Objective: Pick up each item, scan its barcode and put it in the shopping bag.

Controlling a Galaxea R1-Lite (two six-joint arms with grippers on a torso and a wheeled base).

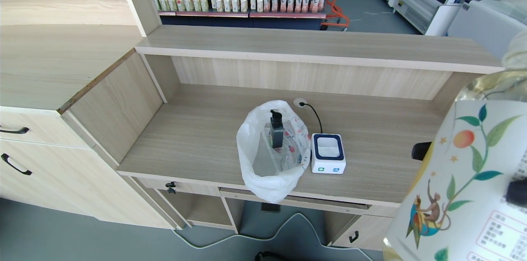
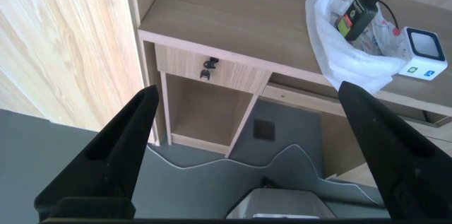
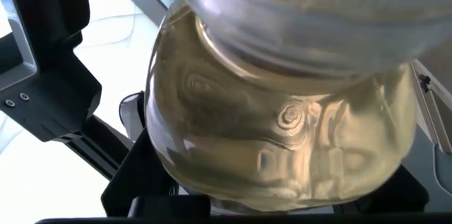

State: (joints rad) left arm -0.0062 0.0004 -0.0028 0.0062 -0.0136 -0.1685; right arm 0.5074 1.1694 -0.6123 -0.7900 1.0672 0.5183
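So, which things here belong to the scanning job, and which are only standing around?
For the job: held bottle, scanner, shopping bag, pump bottle inside it.
Only around: shelf drinks, orange cart, freezer.

The left gripper [image 2: 248, 91] has two matte black, wedge-shaped fingers [image 2: 106, 160] that taper to blunt tips, while the right gripper [image 1: 468, 171] shows black pads [image 1: 420, 150] and an angular black bracket [image 3: 42, 68] dotted with small screws [image 3: 24, 97].
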